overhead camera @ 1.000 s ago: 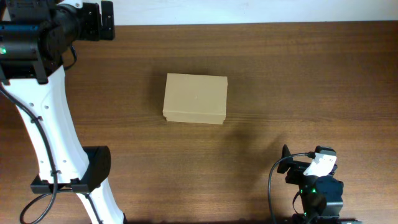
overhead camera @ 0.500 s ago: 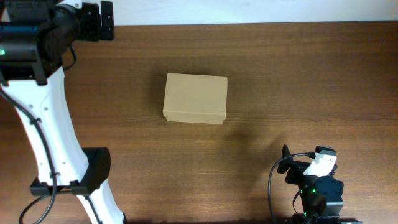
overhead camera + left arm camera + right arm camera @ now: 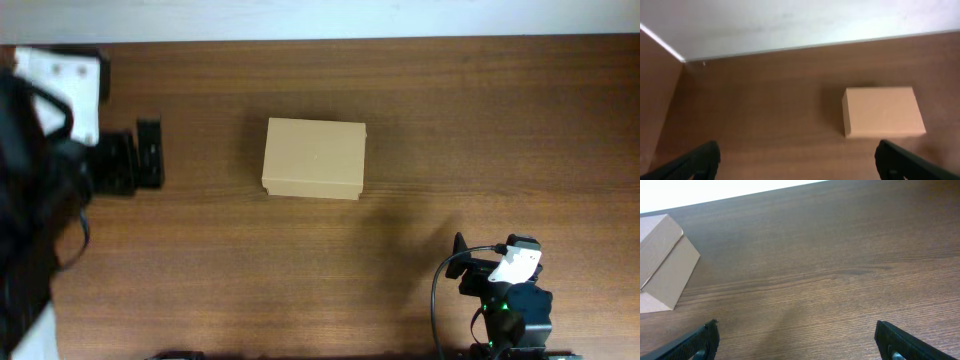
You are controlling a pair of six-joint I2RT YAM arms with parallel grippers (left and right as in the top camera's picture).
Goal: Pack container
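Note:
The container [image 3: 314, 158], a plain tan cardboard box with its lid down, lies flat near the middle of the brown table. My left gripper [image 3: 150, 153] hangs to its left, blurred, pointing toward it with a stretch of bare table between. In the left wrist view the container [image 3: 883, 112] lies ahead and to the right, and my left gripper [image 3: 800, 169] is open with nothing between its black fingers [image 3: 701, 160]. My right gripper [image 3: 799, 345] is open and empty too. The container [image 3: 662, 265] shows at the far left of the right wrist view, well away from it.
The right arm's base and cable [image 3: 505, 295] sit at the table's front right. A white wall [image 3: 790, 22] runs along the table's back edge. The table's left edge [image 3: 662, 42] shows in the left wrist view.
My left arm has swung from the back left corner toward the front, and its gripper now hangs level with the container. The right arm and the container have not moved.

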